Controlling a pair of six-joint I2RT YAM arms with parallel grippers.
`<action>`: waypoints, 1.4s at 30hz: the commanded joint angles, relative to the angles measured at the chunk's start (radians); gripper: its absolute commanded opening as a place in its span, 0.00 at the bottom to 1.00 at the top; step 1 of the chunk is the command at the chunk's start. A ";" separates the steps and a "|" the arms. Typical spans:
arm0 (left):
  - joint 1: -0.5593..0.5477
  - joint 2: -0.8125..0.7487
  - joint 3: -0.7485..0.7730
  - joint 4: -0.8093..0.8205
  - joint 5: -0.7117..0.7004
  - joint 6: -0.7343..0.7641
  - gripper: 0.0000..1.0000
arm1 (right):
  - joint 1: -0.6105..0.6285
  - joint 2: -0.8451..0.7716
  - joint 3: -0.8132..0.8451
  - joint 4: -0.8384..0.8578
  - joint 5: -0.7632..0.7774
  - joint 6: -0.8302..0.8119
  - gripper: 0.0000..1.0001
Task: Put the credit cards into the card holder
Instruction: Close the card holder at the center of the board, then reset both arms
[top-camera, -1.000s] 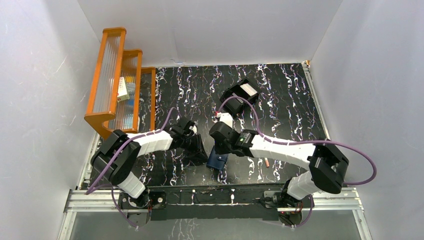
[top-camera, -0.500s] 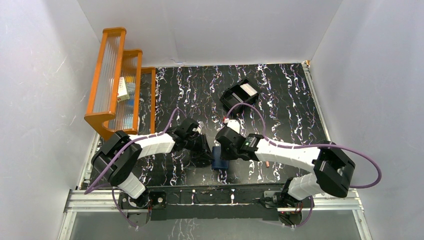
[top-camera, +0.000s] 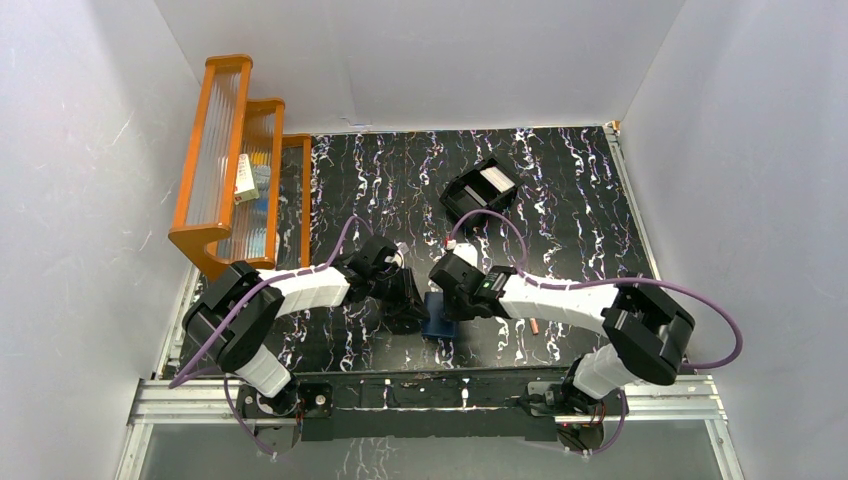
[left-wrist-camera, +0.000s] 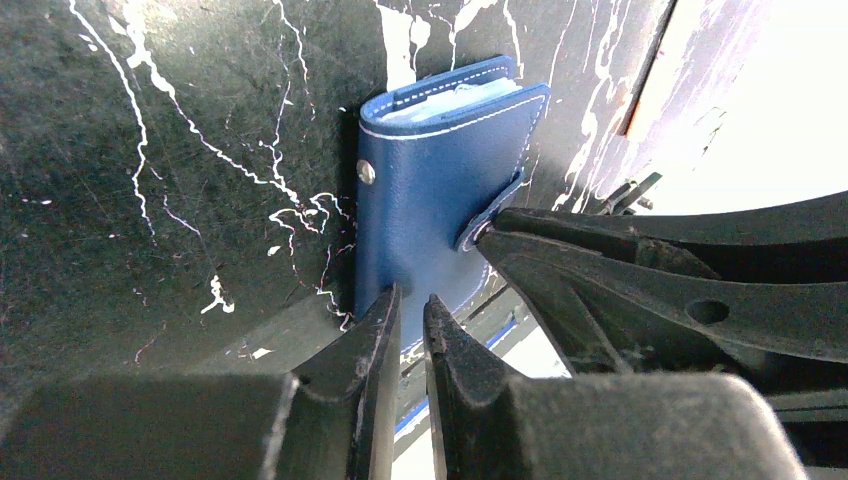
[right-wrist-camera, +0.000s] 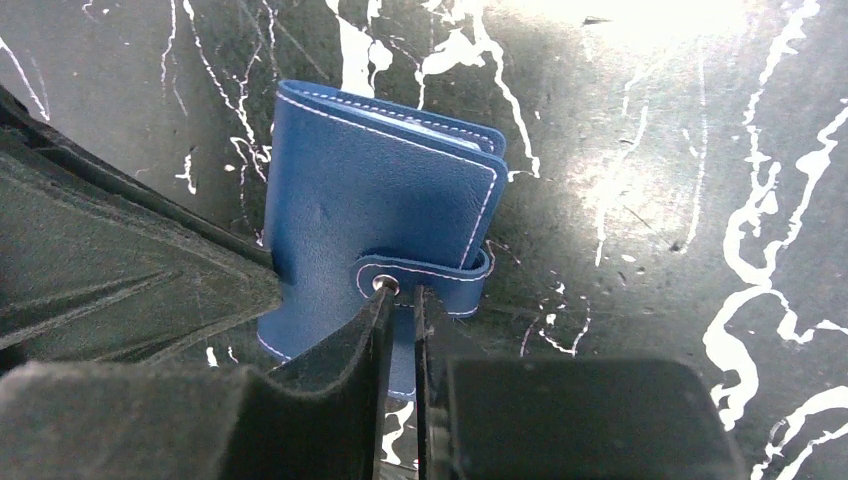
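Observation:
The card holder is a navy-blue wallet lying folded shut near the table's front edge, also seen from above. A pale layer shows between its covers; I cannot tell whether it is the credit cards, and no loose card lies in view. My left gripper is shut to a thin slit, its tips on the wallet's near edge with nothing between them. My right gripper is shut as narrowly, its tips on the snap tab, one fingertip at the metal snap.
A black open-top box with a white flat piece in it stands behind the arms. An orange ribbed rack holding small items fills the back left. A thin pale stick lies right of the wallet.
Both grippers have closed in on the wallet from either side. The wallet has turned from tilted to nearly square with the table edge. The right jaws have narrowed.

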 joint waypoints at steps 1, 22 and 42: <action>-0.005 -0.003 -0.013 -0.004 0.006 0.007 0.14 | 0.003 0.013 -0.064 0.053 -0.062 0.009 0.20; -0.003 -0.299 0.340 -0.512 -0.326 0.209 0.36 | -0.090 -0.300 0.272 -0.218 0.088 -0.195 0.58; -0.003 -0.766 0.526 -0.783 -0.557 0.359 0.99 | -0.090 -0.808 0.333 -0.350 0.300 -0.124 0.98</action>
